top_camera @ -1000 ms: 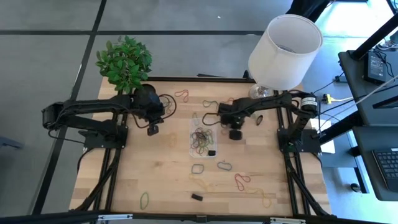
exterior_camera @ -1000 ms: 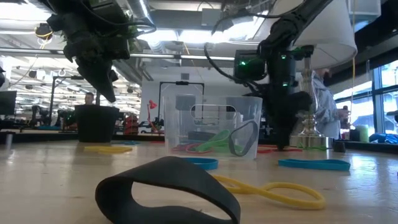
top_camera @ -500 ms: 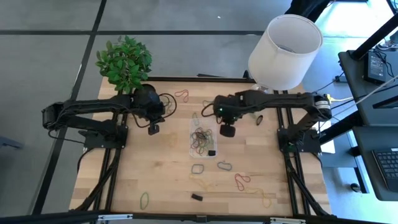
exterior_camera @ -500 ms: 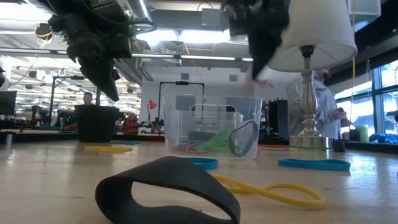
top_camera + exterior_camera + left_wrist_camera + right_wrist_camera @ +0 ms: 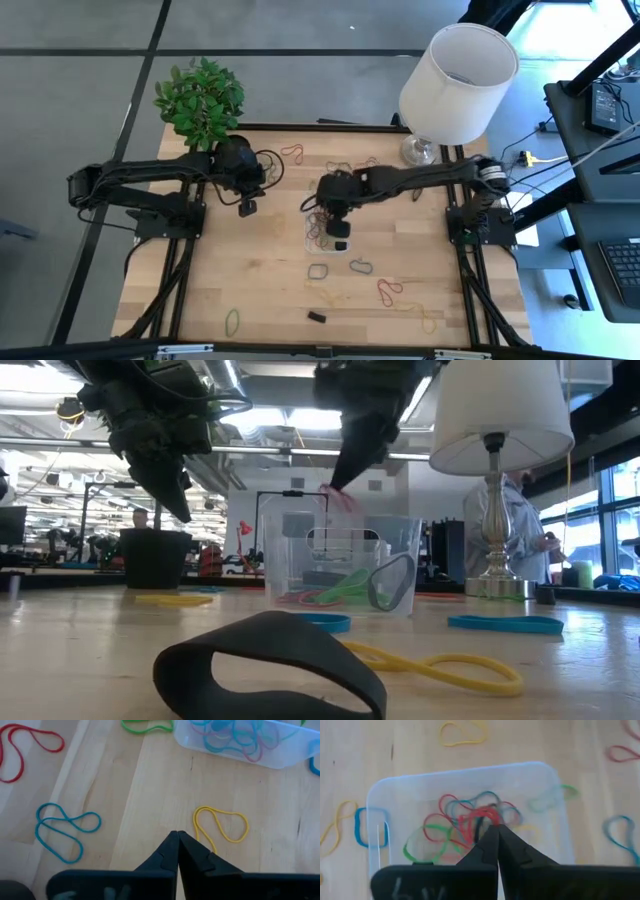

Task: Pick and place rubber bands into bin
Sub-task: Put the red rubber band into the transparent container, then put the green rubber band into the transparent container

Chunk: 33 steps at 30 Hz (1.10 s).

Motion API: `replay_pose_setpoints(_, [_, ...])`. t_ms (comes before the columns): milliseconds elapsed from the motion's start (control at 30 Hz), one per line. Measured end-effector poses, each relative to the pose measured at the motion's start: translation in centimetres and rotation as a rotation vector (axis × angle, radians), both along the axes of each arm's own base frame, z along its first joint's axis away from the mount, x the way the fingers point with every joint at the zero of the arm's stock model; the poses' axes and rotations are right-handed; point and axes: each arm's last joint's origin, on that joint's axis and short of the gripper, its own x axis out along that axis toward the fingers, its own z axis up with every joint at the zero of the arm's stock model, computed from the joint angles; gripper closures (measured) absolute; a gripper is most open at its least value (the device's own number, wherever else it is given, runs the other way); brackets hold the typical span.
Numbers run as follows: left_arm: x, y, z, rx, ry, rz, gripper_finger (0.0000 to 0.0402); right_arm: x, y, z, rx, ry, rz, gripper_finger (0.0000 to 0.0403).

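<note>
**Clerk:** Left gripper (image 5: 246, 208), item one: fingers pressed together on nothing, hanging above the counter (image 5: 260, 290) well to the left of the bin (image 5: 327, 222). Its wrist view shows the tips (image 5: 178, 840) over bare wood, with a yellow band (image 5: 220, 824) just beside them and a blue twisted band (image 5: 65, 831) farther off.

**Checker:** And the bin itself?

**Clerk:** Item two: clear plastic bin, mid-counter, holding a tangle of rubber bands (image 5: 465, 822), red, green and blue among them. In the low view it stands upright with a green band (image 5: 345, 585) and a grey loop (image 5: 392, 582) against its wall.

**Checker:** Right gripper?

**Clerk:** Item three: right gripper (image 5: 338, 228), directly over the bin, fingers clenched on a red rubber band (image 5: 482, 816) that hangs from the tips just above the pile. The low view shows it (image 5: 335, 485) above the bin's rim, a pinkish strand (image 5: 342, 498) dangling.

**Checker:** Loose stock?

**Clerk:** More bands scattered on the counter all around the bin, among them a black band (image 5: 265, 665) and a yellow one (image 5: 440, 665) nearest the low camera. Right of the bin, beyond it: lamp (image 5: 457, 72). Left of the bin, beyond it: potted plant (image 5: 199, 100).
</note>
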Motion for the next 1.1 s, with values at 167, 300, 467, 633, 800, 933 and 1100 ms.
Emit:
replay_pose_setpoints(167, [0.0, 0.0, 0.0, -0.014, -0.001, 0.020, 0.0398, 1.2, 1.0, -3.4, 0.028, 0.084, -0.001, 0.0403])
replay_pose_setpoints(300, [0.0, 0.0, 0.0, -0.015, -0.002, 0.019, 0.0400, 1.5, 1.5, -4.5, 0.043, 0.108, -0.006, 0.0392])
replay_pose_setpoints(467, [0.0, 0.0, 0.0, -0.015, -0.002, 0.019, 0.0398, 1.6, 1.8, -4.5, 0.044, 0.101, 0.001, 0.0352])
replay_pose_setpoints(633, [0.0, 0.0, 0.0, -0.016, -0.002, 0.020, 0.0399, 1.5, 1.8, -4.5, 0.046, 0.111, -0.002, 0.0304])
replay_pose_setpoints(800, [0.0, 0.0, 0.0, -0.016, -0.002, 0.020, 0.0399, 1.3, 1.7, -4.5, 0.053, 0.136, -0.020, 0.0268])
replay_pose_setpoints(933, [0.0, 0.0, 0.0, -0.015, -0.001, 0.019, 0.0399, 1.2, 1.7, -4.1, 0.051, 0.160, -0.022, 0.0257])
replay_pose_setpoints(1100, [0.0, 0.0, 0.0, -0.015, -0.002, 0.019, 0.0400, 1.3, 1.4, -3.1, 0.051, 0.169, -0.032, 0.0263])
